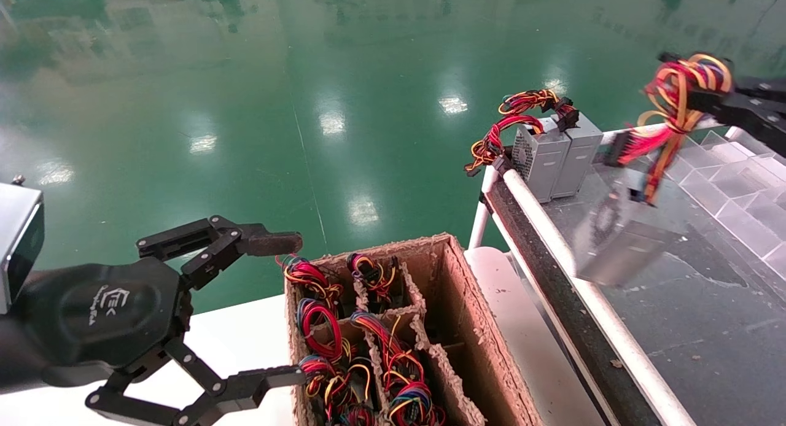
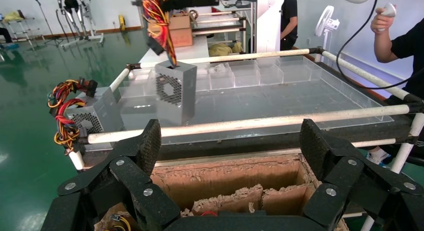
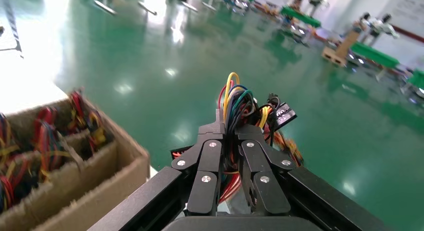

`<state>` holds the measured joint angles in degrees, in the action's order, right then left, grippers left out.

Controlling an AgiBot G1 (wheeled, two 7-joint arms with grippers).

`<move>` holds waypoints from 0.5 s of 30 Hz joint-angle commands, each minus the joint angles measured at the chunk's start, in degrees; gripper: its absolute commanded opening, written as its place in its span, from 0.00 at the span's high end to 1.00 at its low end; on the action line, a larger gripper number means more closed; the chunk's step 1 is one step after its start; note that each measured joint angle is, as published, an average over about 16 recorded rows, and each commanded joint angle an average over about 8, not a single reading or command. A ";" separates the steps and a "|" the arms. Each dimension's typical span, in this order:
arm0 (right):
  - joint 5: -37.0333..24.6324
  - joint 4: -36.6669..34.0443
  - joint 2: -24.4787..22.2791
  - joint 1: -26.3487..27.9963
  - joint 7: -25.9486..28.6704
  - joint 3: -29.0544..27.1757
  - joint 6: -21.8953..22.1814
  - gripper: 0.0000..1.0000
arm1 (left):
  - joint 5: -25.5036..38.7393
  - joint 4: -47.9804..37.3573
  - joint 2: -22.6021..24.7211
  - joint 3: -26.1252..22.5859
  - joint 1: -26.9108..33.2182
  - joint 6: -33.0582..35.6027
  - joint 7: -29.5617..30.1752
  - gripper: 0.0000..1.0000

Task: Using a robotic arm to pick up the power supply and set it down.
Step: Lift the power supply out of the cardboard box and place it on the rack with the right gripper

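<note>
Above the clear-topped table (image 1: 706, 328), the power supply (image 1: 620, 242) hangs from its wire bundle (image 1: 675, 100), long axis roughly upright, its fan grille facing the cardboard box (image 1: 466, 328); in the left wrist view its lower end sits at or just over the table top. The right hand (image 3: 231, 141) is clamped shut on the wire bundle, not the casing. The left hand (image 1: 276, 309) hovers spread wide beside the cardboard box, whose dividers hold more wired units. Two grey units (image 1: 556, 159) stand at the table's far corner.
</note>
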<state>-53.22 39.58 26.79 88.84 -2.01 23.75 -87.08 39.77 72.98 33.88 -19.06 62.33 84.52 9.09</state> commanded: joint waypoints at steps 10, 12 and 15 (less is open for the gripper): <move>-2.71 -6.63 -1.93 0.05 -4.98 1.14 -1.35 1.00 | -0.01 0.00 -0.01 -0.01 0.00 -0.01 -0.01 0.00; -2.89 -7.57 -1.69 0.06 -5.47 1.21 -0.81 1.00 | -0.01 0.00 -0.01 -0.02 0.00 -0.01 -0.01 0.00; -3.23 -9.12 -1.29 0.47 -6.22 1.23 0.08 1.00 | -0.01 0.00 -0.01 -0.02 0.01 -0.01 -0.01 0.00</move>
<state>-56.50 30.46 25.41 89.65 -8.22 24.96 -87.37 39.76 72.98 33.87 -19.08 62.33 84.51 9.08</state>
